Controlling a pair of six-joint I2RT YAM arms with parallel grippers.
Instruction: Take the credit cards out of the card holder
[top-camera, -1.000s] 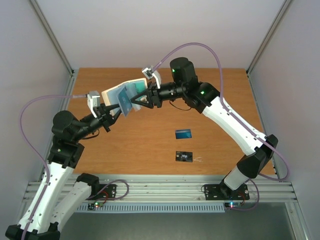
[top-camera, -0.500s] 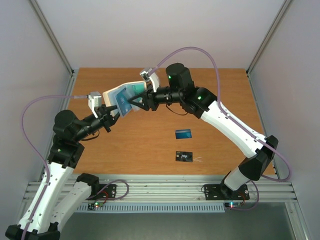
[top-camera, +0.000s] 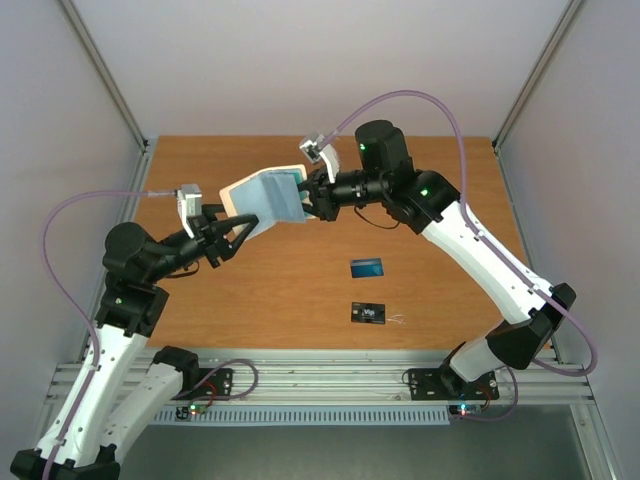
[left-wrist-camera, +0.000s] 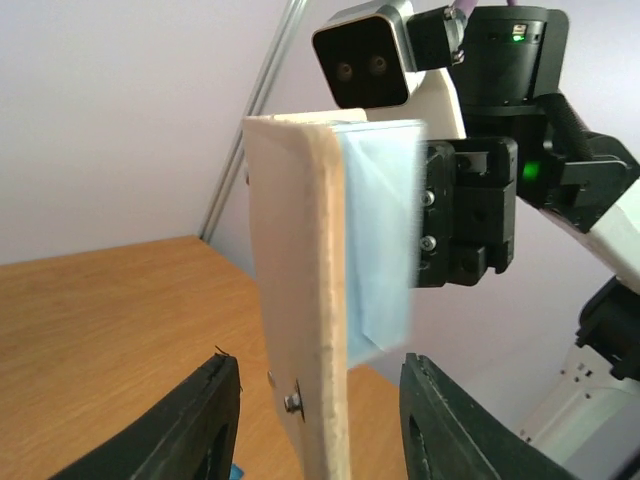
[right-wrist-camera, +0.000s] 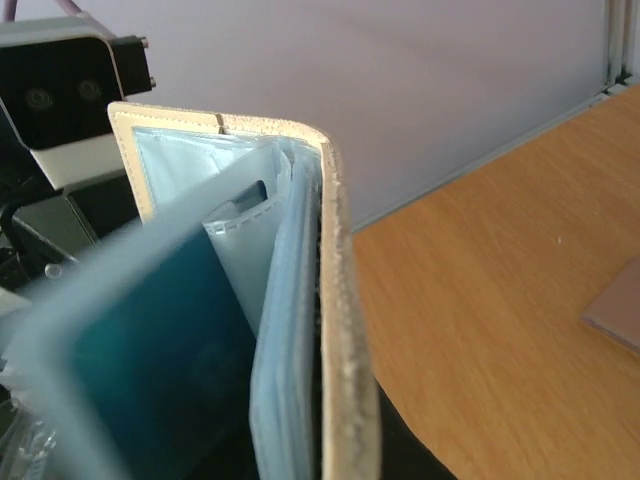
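Observation:
The pale grey-blue card holder (top-camera: 265, 196) with its beige rim hangs in the air over the back of the table. My right gripper (top-camera: 312, 197) is shut on its right edge. In the right wrist view the holder (right-wrist-camera: 335, 300) fills the left and middle of the frame, with a teal-green credit card (right-wrist-camera: 150, 380) in a pocket. My left gripper (top-camera: 238, 232) is open at the holder's lower left corner. In the left wrist view its fingers (left-wrist-camera: 200, 420) stand on either side of the rim (left-wrist-camera: 325, 300) without touching it. A blue card (top-camera: 367, 267) and a black card (top-camera: 368, 314) lie on the table.
The wooden table (top-camera: 450, 200) is walled by grey panels and metal posts at the back corners. A mauve-brown pouch (right-wrist-camera: 615, 315) lies on the wood at the right edge of the right wrist view. Both arms meet above the table's back left.
The left gripper has opened and let go of the holder. The right gripper has shut on the holder's edge and carried it a little to the right.

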